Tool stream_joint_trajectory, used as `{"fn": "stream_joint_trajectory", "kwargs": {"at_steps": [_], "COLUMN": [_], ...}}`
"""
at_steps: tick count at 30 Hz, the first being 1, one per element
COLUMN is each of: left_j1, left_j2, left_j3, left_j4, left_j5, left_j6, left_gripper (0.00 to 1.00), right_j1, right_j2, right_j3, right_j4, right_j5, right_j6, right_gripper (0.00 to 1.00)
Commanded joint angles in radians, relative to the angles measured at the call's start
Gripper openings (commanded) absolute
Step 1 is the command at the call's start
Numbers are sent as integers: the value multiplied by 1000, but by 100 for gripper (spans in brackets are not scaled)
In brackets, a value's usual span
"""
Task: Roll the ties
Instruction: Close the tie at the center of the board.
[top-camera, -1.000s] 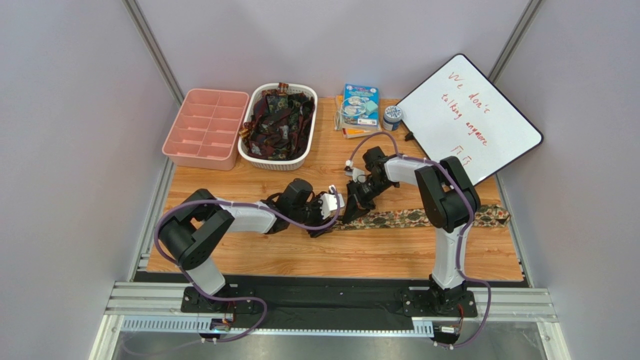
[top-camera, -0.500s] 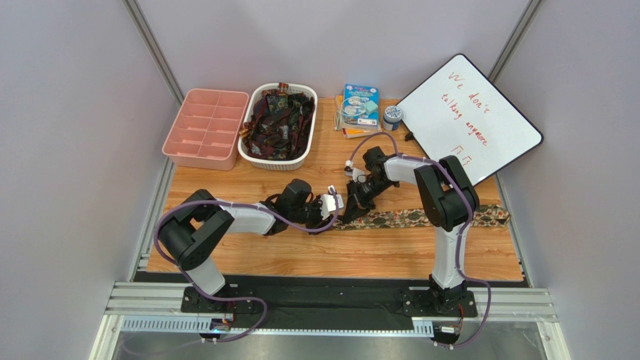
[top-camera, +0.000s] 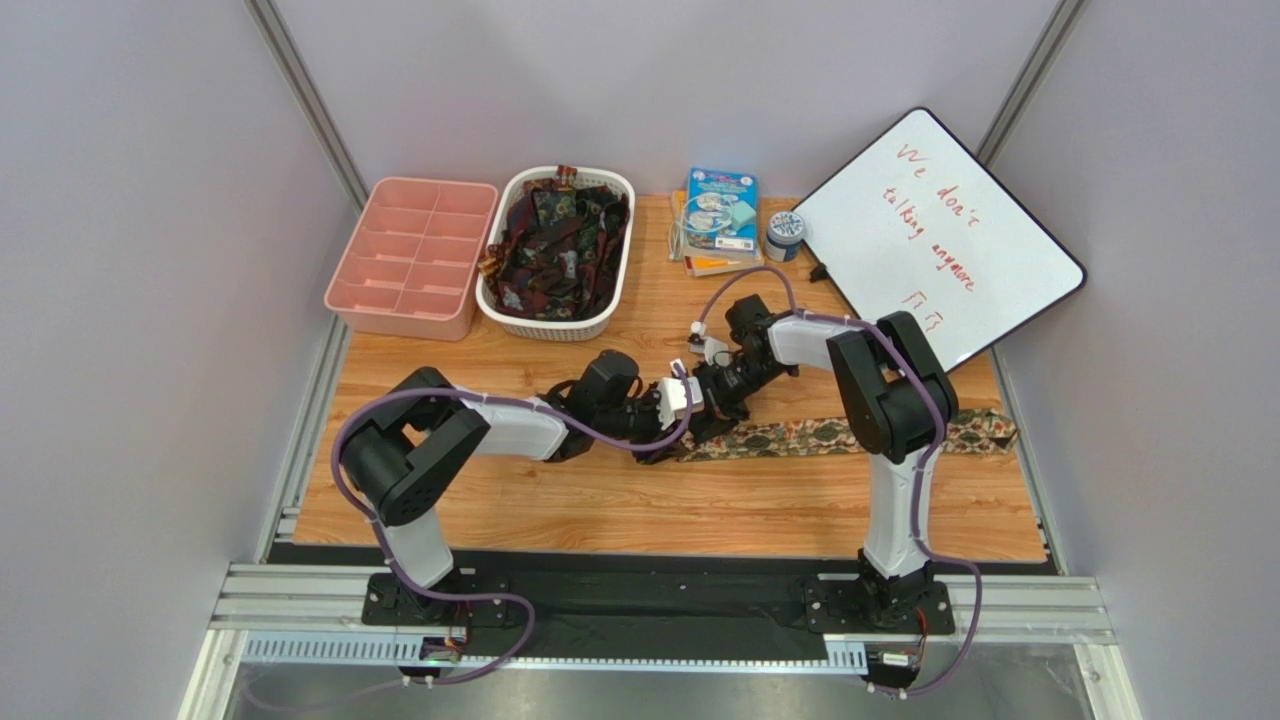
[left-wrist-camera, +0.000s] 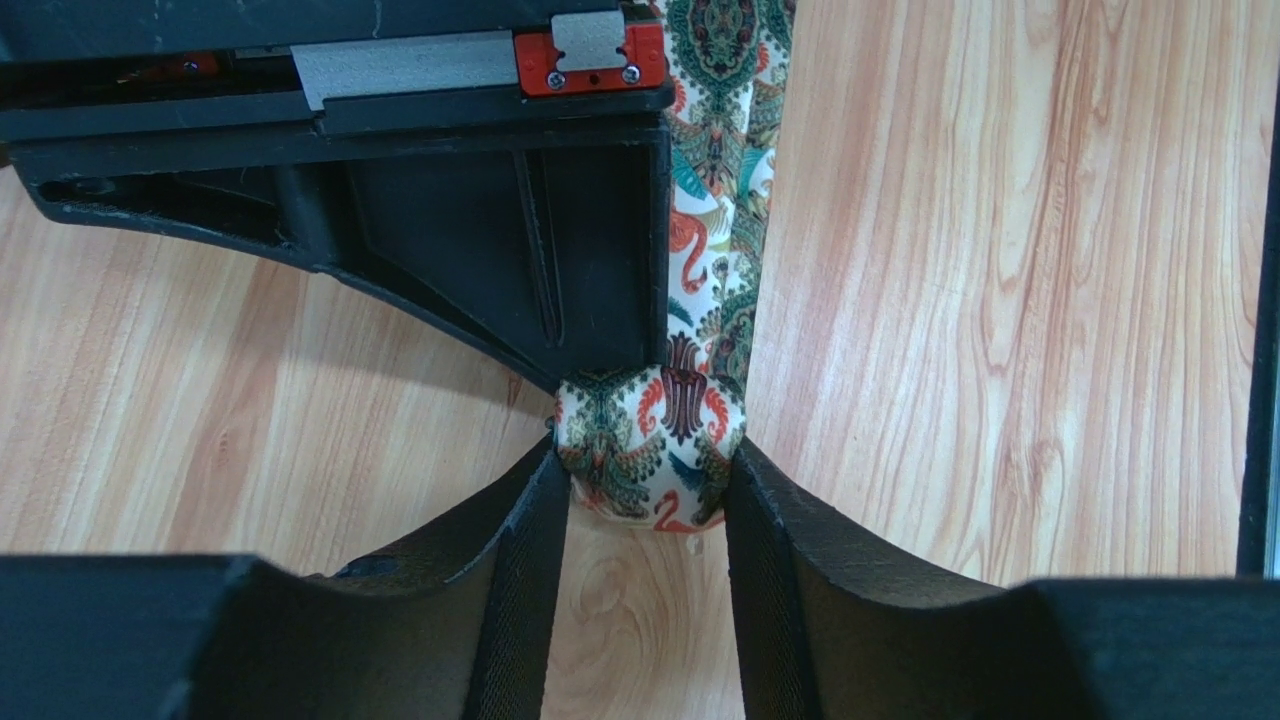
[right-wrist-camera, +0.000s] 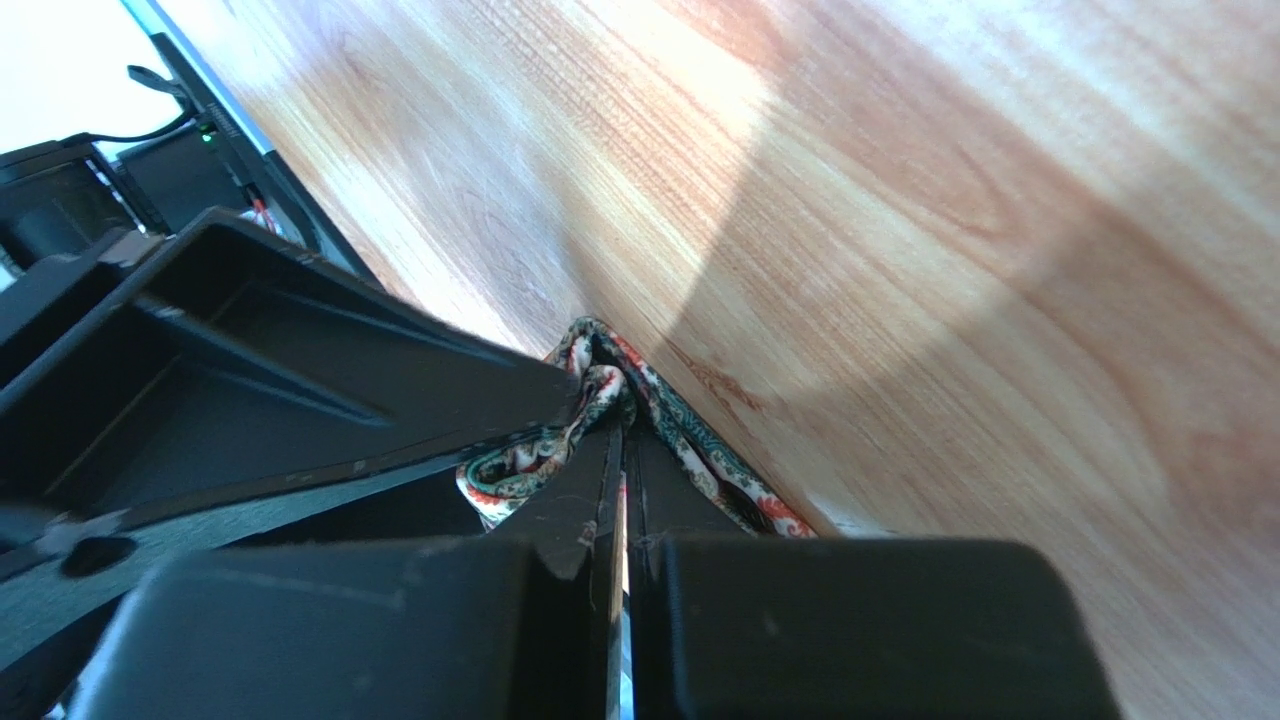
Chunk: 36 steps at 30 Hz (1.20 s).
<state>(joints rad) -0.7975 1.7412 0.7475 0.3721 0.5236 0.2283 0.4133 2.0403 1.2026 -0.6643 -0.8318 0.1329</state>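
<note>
One tie (top-camera: 842, 437), olive and tan with a busy print, lies flat along the table (top-camera: 676, 518) toward the right. Its left end is wound into a small roll (left-wrist-camera: 649, 444), cream with green and red print. My left gripper (left-wrist-camera: 646, 468) has both fingers pressed against the sides of this roll. My right gripper (right-wrist-camera: 621, 438) is shut, with tie fabric (right-wrist-camera: 519, 459) pinched between its fingers and wrapped round them. In the top view the left gripper (top-camera: 679, 402) and right gripper (top-camera: 715, 396) meet at the roll. Several dark ties (top-camera: 559, 240) fill a white basket.
A pink divided tray (top-camera: 409, 258) stands at the back left beside the white basket (top-camera: 550, 317). Booklets (top-camera: 718, 210), a small lidded jar and a leaning whiteboard (top-camera: 939, 233) are at the back right. The right gripper's black body (left-wrist-camera: 451, 195) fills the top of the left wrist view.
My left arm has shifted slightly right, keeping its gripper beside the right gripper at the tie's rolled end. The right arm has barely moved.
</note>
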Motion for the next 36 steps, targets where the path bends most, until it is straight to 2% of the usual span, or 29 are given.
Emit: {"fn": "stream_joint_trajectory", "kwargs": {"at_steps": [1,7,12,15,16,19,22,28,36], "left_j1": [-23,-40,-39,-40,-40,-40,-40,-40,-40], "left_j2": [61,96,103,100,100,103,112,119,119], "left_j3": [24,-17,-20,-20,-20,-11,3,12,15], "left_j4": [87,55,-30,-91,-114,-145,-160,-173,-185], "left_j5": [4,-69,-106,-116,-122,-122,-120,-114,-116], "left_j6": [-11,25,43,58,63,57,60,60,62], "left_gripper": [49,46,36,31,30,30,29,29,29], "right_j1": [25,24,6,-27,-36,-60,-80,-81,-16], "right_j2": [18,6,-15,-49,-61,-112,-161,-196,-129], "right_j3": [-43,-51,-28,3,12,26,17,2,31], "right_j4": [109,117,52,-23,-43,-110,-150,-141,-58], "right_j5": [8,-16,0,10,10,25,39,2,31], "right_j6": [-10,-21,-62,-84,-88,-104,-119,-93,-38], "right_gripper": [0,0,2,11,19,34,39,42,45]}}
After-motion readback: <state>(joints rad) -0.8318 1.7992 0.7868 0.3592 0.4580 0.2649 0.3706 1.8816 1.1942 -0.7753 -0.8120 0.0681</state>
